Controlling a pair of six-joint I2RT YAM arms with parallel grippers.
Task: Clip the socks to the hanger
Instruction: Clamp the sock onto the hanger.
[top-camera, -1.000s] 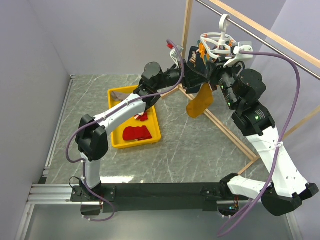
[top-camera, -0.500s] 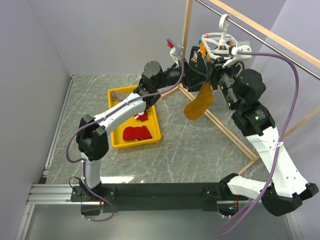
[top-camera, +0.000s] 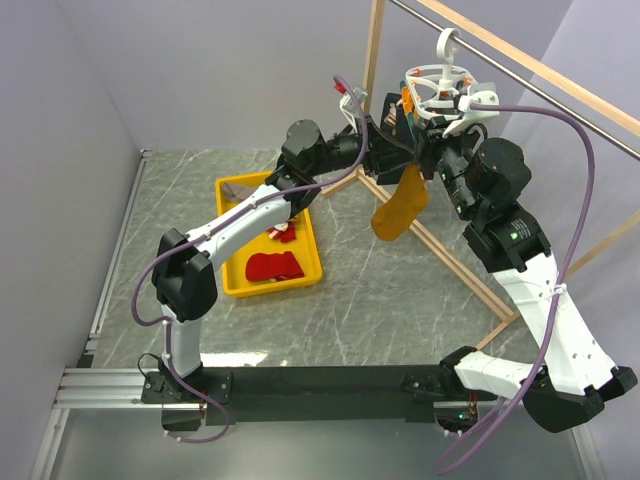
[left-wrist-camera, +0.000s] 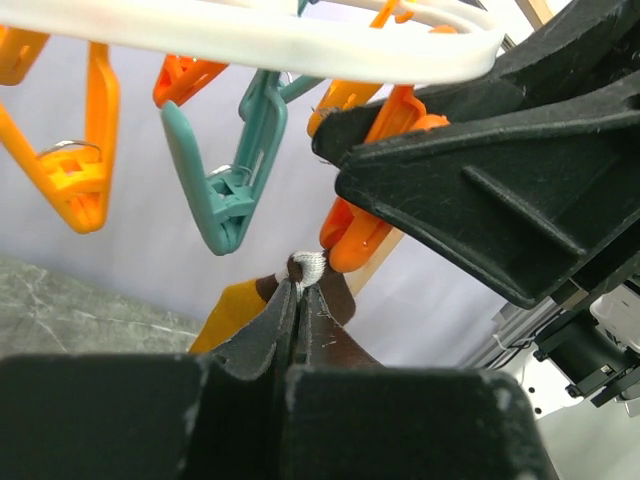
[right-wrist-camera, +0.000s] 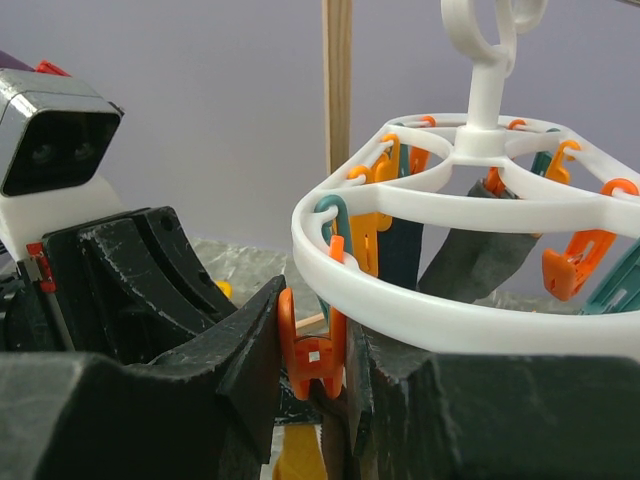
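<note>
The white oval hanger (top-camera: 440, 85) hangs by its hook from the metal rod. My left gripper (left-wrist-camera: 297, 282) is shut on the brown, white-edged cuff of a mustard sock (top-camera: 400, 208), holding it just below an orange clip (left-wrist-camera: 355, 235). My right gripper (right-wrist-camera: 312, 360) is shut on that orange clip (right-wrist-camera: 315, 345), one finger pressing each side, and the sock's cuff (right-wrist-camera: 335, 430) sits at the clip's mouth. A dark navy sock (right-wrist-camera: 405, 250) and a grey sock (right-wrist-camera: 475, 270) hang from clips further round the ring (right-wrist-camera: 400, 300). A red sock (top-camera: 272, 266) lies in the yellow tray.
A yellow tray (top-camera: 228, 270) stands on the marble table below the left arm. The wooden frame (top-camera: 372, 80) with its metal rod surrounds the hanger. Teal (left-wrist-camera: 235, 190) and orange clips dangle close to my left fingers.
The sock's hanging toe has swayed slightly. Both grippers stay at the orange clip with almost no movement.
</note>
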